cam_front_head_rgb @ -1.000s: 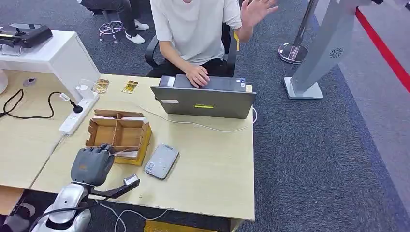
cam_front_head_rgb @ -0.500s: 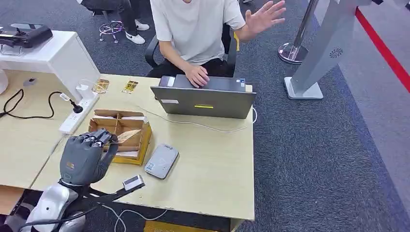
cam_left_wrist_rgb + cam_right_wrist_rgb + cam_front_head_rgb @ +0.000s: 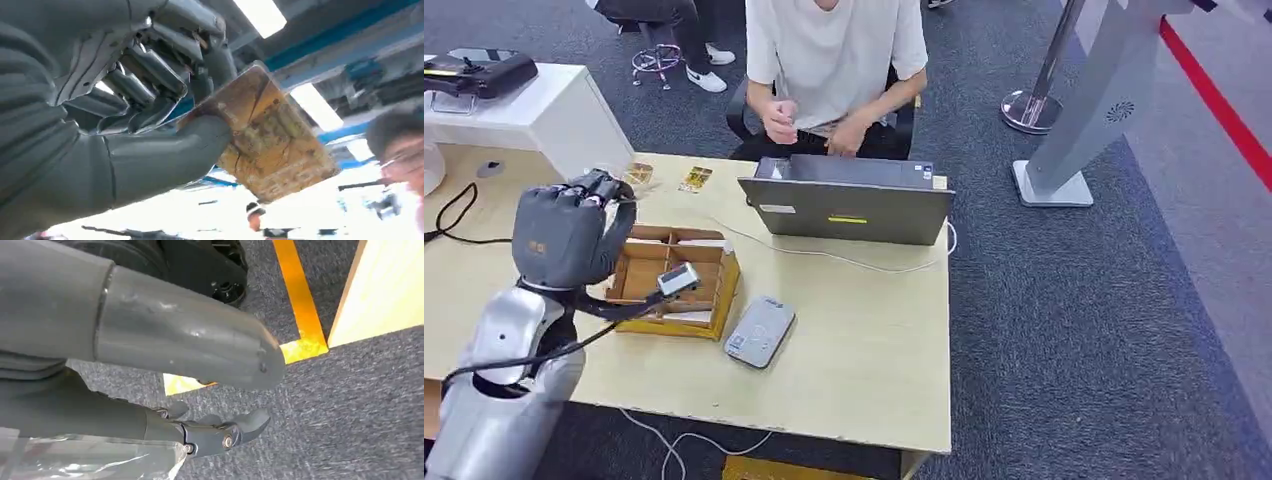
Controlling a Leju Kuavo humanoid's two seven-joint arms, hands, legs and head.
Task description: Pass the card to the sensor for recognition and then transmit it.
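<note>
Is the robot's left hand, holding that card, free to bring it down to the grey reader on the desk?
Probably yes. The left hand holds the card raised above the cardboard box; the grey reader lies uncovered just beside the box.

No text is legible, perhaps from blur.

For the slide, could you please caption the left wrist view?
Left hand pinching a worn yellow card between thumb and fingers, raised toward ceiling lights.
</note>
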